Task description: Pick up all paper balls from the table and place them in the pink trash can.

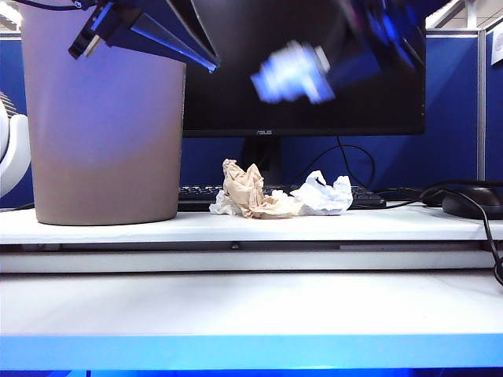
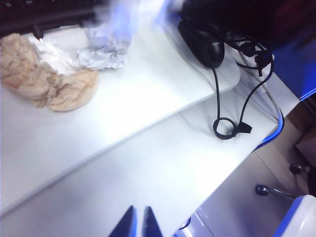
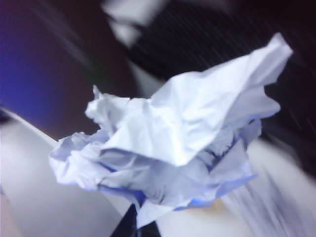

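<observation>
1. The white desk [image 1: 251, 314] runs across the front, with a raised white shelf behind it
2. On that shelf the pink trash can [image 1: 102, 133] stands at the left; a tan paper ball [image 1: 247, 191] lies mid-shelf, touching a small white scrap [image 1: 222, 206] and a white wad [image 1: 324, 195]
3. The left gripper [image 2: 138, 222] hangs in front of the trash can, clenched and empty
4. The right gripper [image 3: 136, 222], raised at upper right and blurred, is clamped on a large white paper ball [image 3: 173, 143]
5. Keyboard [image 1: 196, 193], mouse [image 1: 471, 201] and monitor [image 1: 306, 71] sit behind
</observation>
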`<state>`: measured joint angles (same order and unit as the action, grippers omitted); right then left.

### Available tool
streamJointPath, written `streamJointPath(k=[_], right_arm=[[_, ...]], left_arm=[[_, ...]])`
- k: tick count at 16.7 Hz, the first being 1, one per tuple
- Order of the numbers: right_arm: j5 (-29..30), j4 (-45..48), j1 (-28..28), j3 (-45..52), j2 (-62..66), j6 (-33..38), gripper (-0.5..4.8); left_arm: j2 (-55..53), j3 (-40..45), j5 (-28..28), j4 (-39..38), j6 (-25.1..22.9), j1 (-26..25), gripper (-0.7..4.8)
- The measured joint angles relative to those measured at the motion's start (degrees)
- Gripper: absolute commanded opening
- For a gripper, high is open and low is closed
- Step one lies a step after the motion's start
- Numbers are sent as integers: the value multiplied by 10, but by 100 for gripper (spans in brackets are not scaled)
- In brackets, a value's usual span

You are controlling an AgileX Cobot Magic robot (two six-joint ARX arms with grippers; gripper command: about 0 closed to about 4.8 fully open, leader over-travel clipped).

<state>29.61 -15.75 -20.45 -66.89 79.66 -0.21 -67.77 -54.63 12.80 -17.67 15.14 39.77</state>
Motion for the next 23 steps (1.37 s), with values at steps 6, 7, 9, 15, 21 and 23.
streamJointPath(k=[6,7,9,15,21,23], right_arm=[[35,64,-82,-184,46,6,-1],[36,70,-92,-221,75,7,-1],[37,67,-110,-280,138,14,-1],[100,56,-148,-407,255,56,177],[101,58,-156,-427,267,61,236],[99,41,-147,-427,259,61,281]], left_arm=[[39,0,-1,-44,12,0,16],[47,0,-6,-49,12,0,16],[58,0,-10,-64,13,0,16],[62,0,-11,-109,8,0,16],[60,0,-15,-103,7,0,16],[49,0,-27,-86,3,0,16]])
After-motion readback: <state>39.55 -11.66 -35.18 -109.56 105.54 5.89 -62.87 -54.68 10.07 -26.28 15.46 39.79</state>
